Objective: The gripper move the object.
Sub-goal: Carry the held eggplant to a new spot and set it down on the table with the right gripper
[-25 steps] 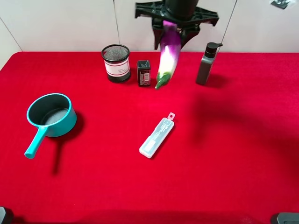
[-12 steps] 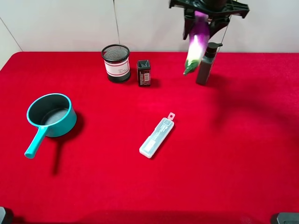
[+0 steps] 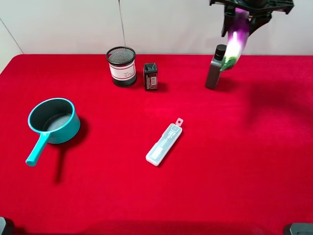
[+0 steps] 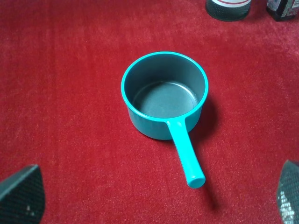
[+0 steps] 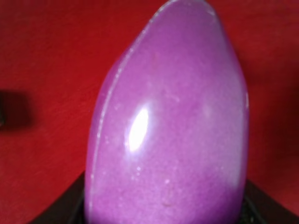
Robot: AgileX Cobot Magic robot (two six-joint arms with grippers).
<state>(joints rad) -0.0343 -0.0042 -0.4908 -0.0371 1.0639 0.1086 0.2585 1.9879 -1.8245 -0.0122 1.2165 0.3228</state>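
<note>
Bright overhead light, soft shadow beside the saucepan (image 3: 66, 133), white glare on the blurred eggplant (image 5: 168, 116)

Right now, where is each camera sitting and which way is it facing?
Exterior high: mounted high, looking down on the red table; right gripper shows at the top, holding the eggplant.
Left wrist: low over the table, facing the teal saucepan; two fingertips show, wide apart.
Right wrist: looks along its gripper at the eggplant, filling the frame; black jaw edges show.
Shared: teal saucepan in exterior and left wrist; eggplant in exterior and right wrist.
</note>
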